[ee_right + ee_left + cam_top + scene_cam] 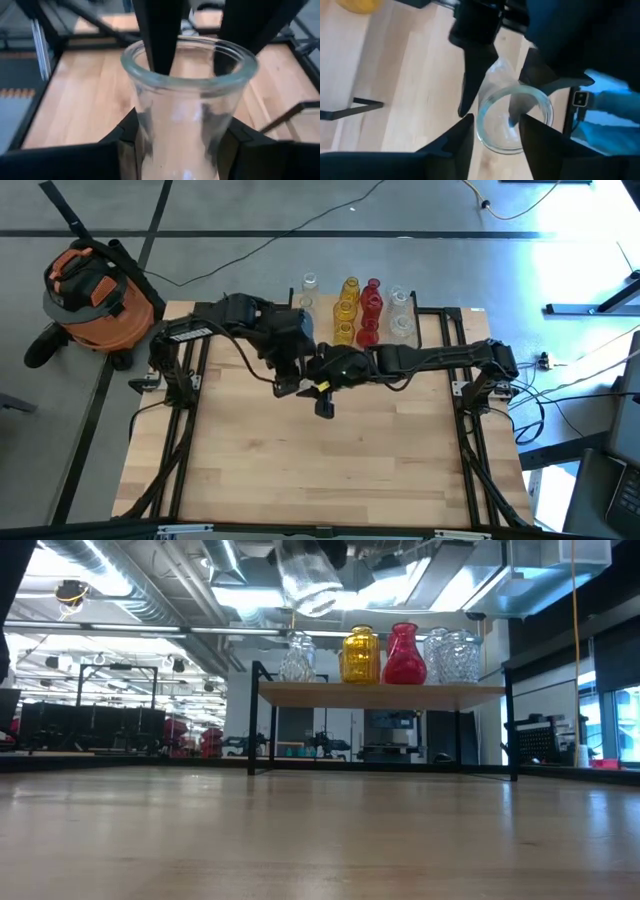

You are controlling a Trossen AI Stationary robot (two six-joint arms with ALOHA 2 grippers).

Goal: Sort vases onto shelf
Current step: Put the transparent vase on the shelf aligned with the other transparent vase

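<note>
Right wrist view is the closest look at the clear vase (185,100). The right gripper (180,125) has its two dark fingers pressed on both sides of the vase's body, clamped on it. The open mouth of the vase points toward this camera.

Left wrist view looks right down into that round mouth. The left gripper (496,120) is at the rim with its fingers spread apart, a gap between them, so it is not squeezing the glass.

Low view cannot show the fingers well. It does show that the vase hangs high in the air, above the shelf (380,693). On the shelf stand a plain clear vase (297,658), a yellow vase (361,655), a red vase (404,655) and a ribbed clear vase (450,658), side by side.

High view shows more vases lined up behind these, in rows by colour. It also shows the two arms meeting over the table (300,470), near the shelf at its far edge. An orange vacuum (95,290) sits on the floor beside the table.
</note>
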